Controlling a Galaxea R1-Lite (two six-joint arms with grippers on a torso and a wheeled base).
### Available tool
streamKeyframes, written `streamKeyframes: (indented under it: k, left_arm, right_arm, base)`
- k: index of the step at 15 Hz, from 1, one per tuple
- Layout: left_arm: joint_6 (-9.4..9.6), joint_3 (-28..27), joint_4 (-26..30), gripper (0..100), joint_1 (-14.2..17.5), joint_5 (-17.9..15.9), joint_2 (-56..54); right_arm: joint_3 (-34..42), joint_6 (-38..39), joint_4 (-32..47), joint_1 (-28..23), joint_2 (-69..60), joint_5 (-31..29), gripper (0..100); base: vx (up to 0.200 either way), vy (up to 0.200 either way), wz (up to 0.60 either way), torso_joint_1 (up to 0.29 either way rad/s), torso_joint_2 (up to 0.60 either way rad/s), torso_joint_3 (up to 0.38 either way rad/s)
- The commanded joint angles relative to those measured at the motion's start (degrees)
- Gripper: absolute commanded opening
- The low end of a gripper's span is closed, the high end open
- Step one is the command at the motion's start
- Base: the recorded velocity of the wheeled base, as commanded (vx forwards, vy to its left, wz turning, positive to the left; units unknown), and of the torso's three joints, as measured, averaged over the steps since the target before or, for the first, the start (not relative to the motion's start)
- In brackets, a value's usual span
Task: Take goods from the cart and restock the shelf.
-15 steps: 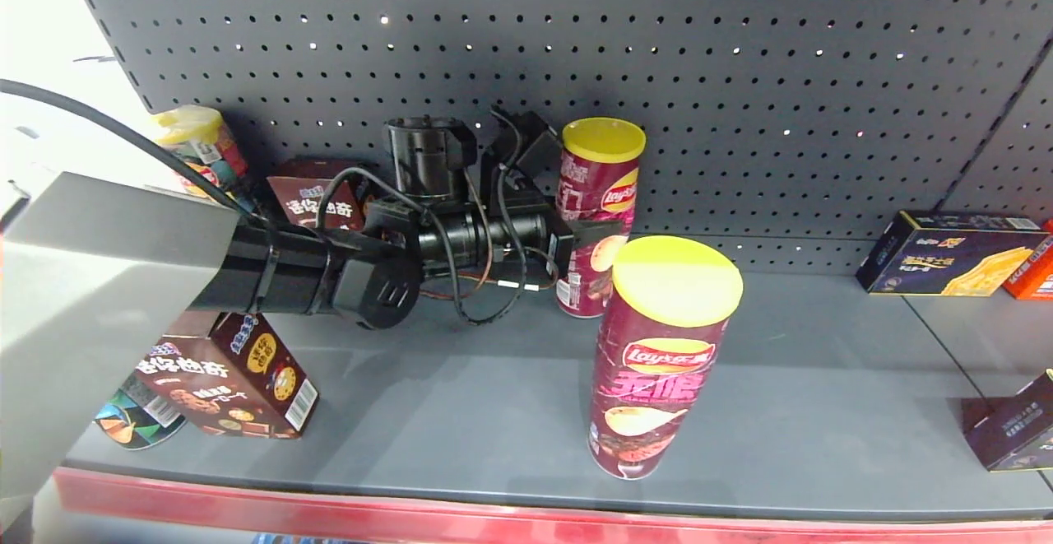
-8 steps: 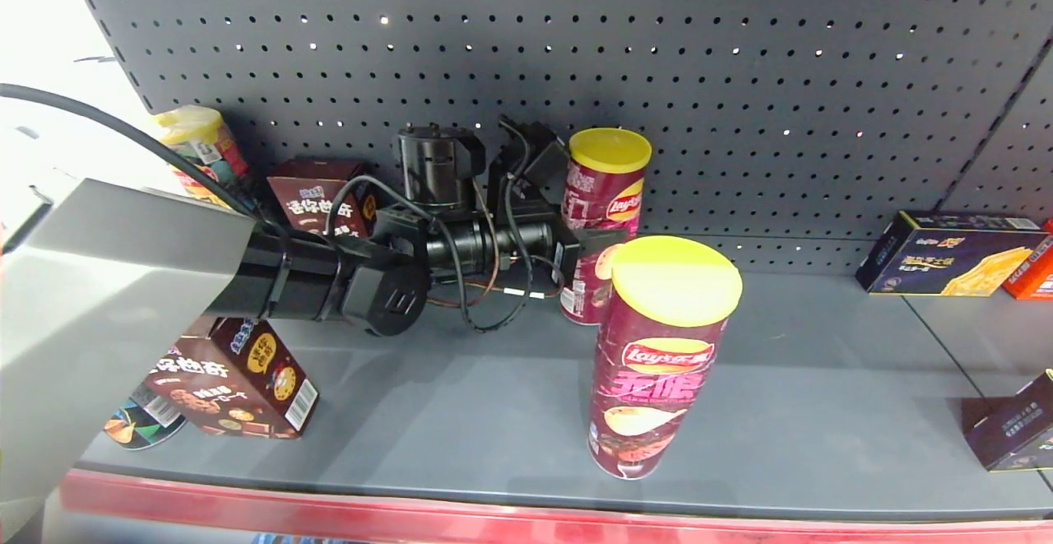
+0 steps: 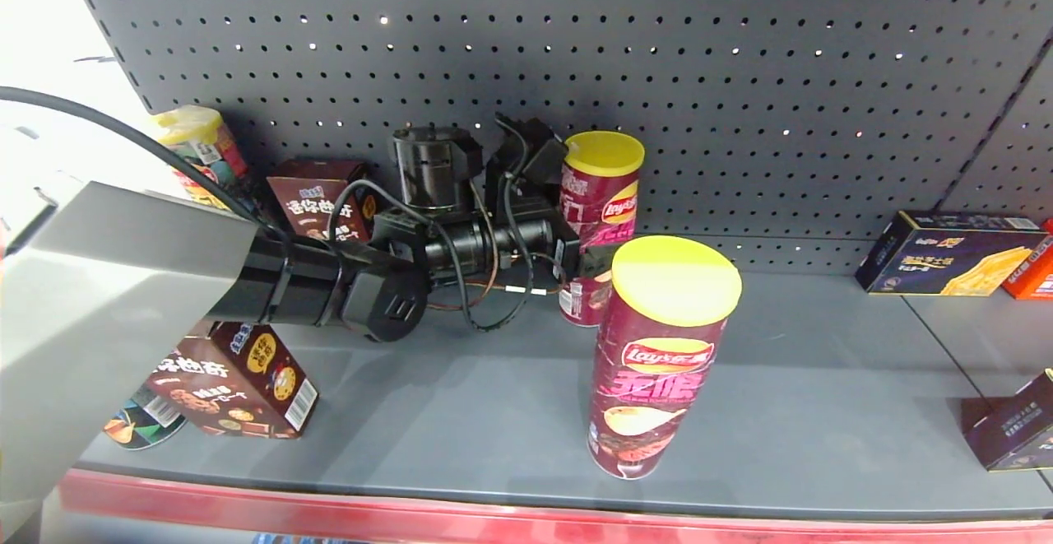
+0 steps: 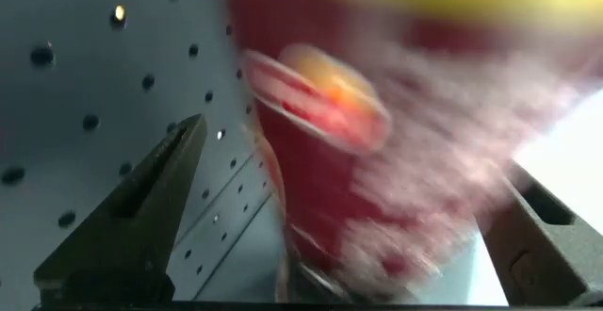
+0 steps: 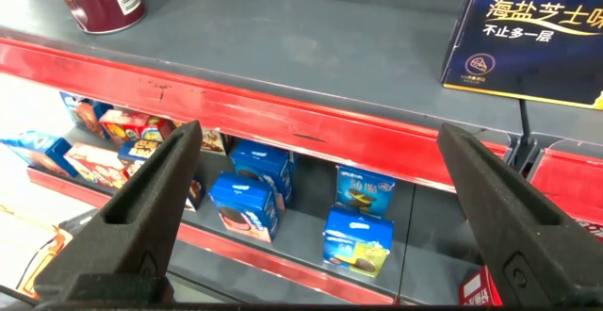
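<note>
Chip can stands at the back of the shelf, near the pegboard and leaning a little. My left gripper straddles it with its fingers spread, a gap showing beside one. I judge it light, stiff, slick and easily dented, so I'd grip mid-body, below the lid.

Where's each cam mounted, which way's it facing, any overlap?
Head: on the head, looking down at the shelf; left arm beside the rear chips can.
Left wrist: faces the pegboard; left gripper straddles that can.
Right wrist: faces blue boxes below; right gripper open.
Shared: head and left wrist both show the can.
</note>
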Motion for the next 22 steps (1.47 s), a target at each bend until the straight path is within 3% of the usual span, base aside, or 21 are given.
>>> streamKeyframes:
  k: [1,9,11,12,15,22]
  left_arm:
    - [0.01,3.09,-0.10,100,0.44,0.16,-3.40]
    - [0.19,16.36,1.57,100,0.97,0.16,-15.97]
    - [1.68,18.91,1.66,100,1.06,1.04,-16.67]
    - [3.00,19.43,2.45,100,0.97,2.45,-16.67]
    - [4.94,17.59,7.37,100,0.18,13.00,-15.70]
    - [5.02,11.79,7.46,100,-0.26,19.24,-10.96]
  right_arm:
    - [-0.01,-0.07,0.00,0.04,0.07,0.01,100]
    - [-0.01,0.01,0.00,0.04,0.07,0.01,100]
    - [0.07,0.01,0.00,0.04,0.07,0.01,100]
    - [-0.01,0.01,0.00,0.04,0.07,0.01,100]
    - [-0.01,0.01,0.00,0.04,0.07,0.01,100]
    - [-0.01,-0.07,0.00,0.04,0.07,0.01,100]
  base:
    - [0.000,0.000,0.00,0.000,0.00,0.000]
    - [0.000,0.000,0.00,0.000,0.00,0.000]
    - [0.000,0.000,0.00,0.000,0.00,0.000]
    - [0.000,0.000,0.00,0.000,0.00,0.000]
    - [0.000,0.000,0.00,0.000,0.00,0.000]
    - [0.000,0.000,0.00,0.000,0.00,0.000]
